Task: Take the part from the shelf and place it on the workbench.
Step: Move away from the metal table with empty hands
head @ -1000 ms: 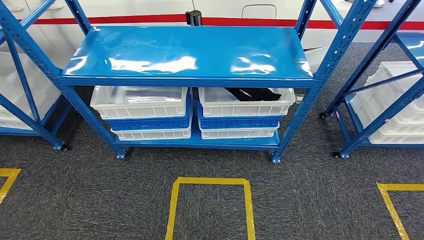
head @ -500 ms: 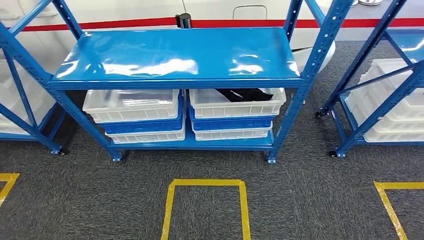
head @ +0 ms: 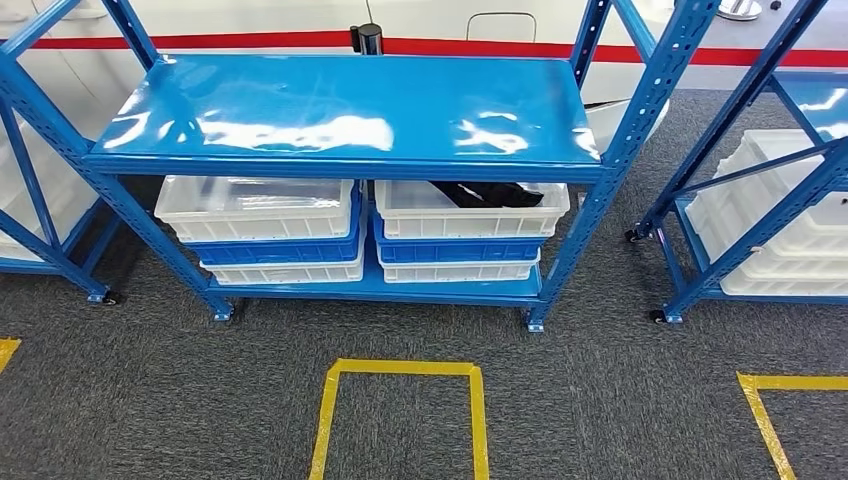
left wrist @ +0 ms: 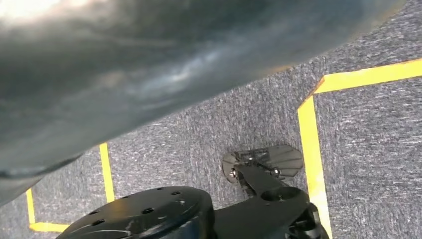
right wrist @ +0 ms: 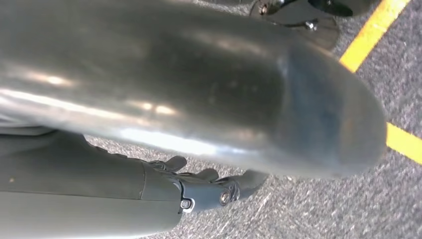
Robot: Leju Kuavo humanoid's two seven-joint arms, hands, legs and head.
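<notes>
A black part (head: 487, 193) lies in the upper white bin (head: 470, 210) on the right side of the blue shelf's (head: 350, 110) lower level, half hidden under the top board. The shelf stands ahead of me across the grey carpet. My right hand (right wrist: 209, 185) hangs low beside my body above the carpet. Its dark fingers (right wrist: 249, 180) are loosely spread and hold nothing.
White and blue bins are stacked on the left (head: 258, 225) and right of the lower level. More blue racks with white bins stand at the right (head: 770, 215) and the far left (head: 30, 190). Yellow tape squares (head: 400, 410) mark the carpet in front.
The whole picture has shifted a little to the left and the shelf looks slightly nearer, so the camera has moved. The part and the bins keep their places.
</notes>
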